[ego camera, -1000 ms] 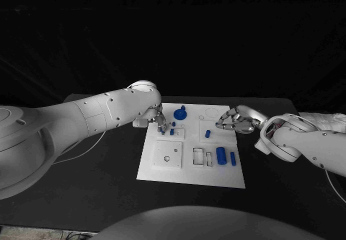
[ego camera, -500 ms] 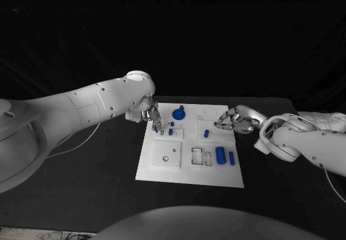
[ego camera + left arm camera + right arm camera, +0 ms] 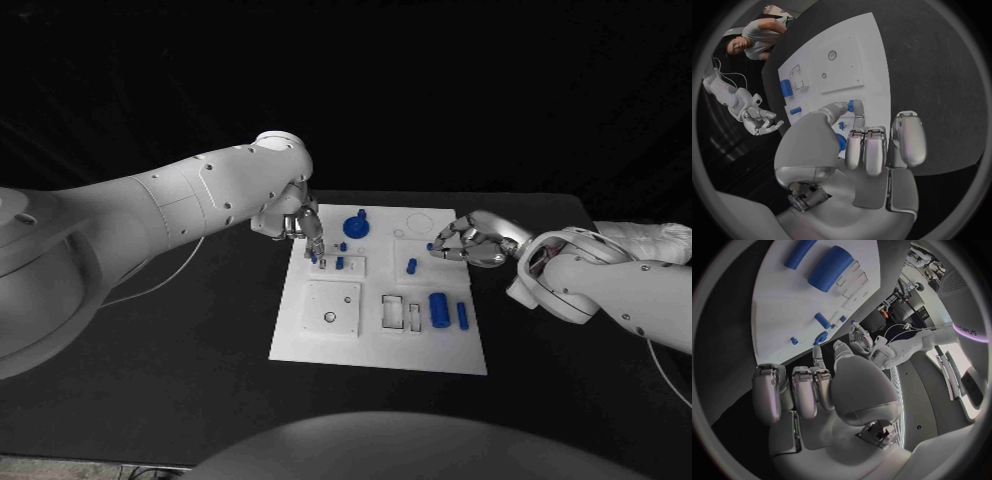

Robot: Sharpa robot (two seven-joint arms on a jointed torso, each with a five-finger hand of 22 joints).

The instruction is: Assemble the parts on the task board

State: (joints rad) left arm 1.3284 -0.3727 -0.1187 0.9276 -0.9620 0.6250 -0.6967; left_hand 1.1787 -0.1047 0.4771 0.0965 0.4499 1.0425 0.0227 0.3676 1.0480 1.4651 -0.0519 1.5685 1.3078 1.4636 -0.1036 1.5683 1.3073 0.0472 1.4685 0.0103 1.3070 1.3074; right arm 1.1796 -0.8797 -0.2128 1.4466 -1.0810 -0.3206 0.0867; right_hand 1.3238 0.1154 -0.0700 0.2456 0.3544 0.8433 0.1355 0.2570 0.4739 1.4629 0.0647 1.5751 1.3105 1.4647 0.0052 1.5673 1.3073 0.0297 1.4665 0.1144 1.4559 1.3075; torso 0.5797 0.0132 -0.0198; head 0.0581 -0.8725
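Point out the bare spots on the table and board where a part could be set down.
Free: the black table left of and in front of the task board, and the board's bare near strip. Crowded: the far half, where the left robot hand hangs over small blue pegs, the blue round part sits, and the right robot hand hovers at the far-right edge.

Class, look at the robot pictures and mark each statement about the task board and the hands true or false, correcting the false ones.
1. The task board is white. True.
2. The left hand is over the board's far left part. True.
3. The right hand lies flat on the black table, far from the board. False: it hovers at the board's far right edge.
4. All the blue parts are stacked in one pile. False: they are spread over the board.
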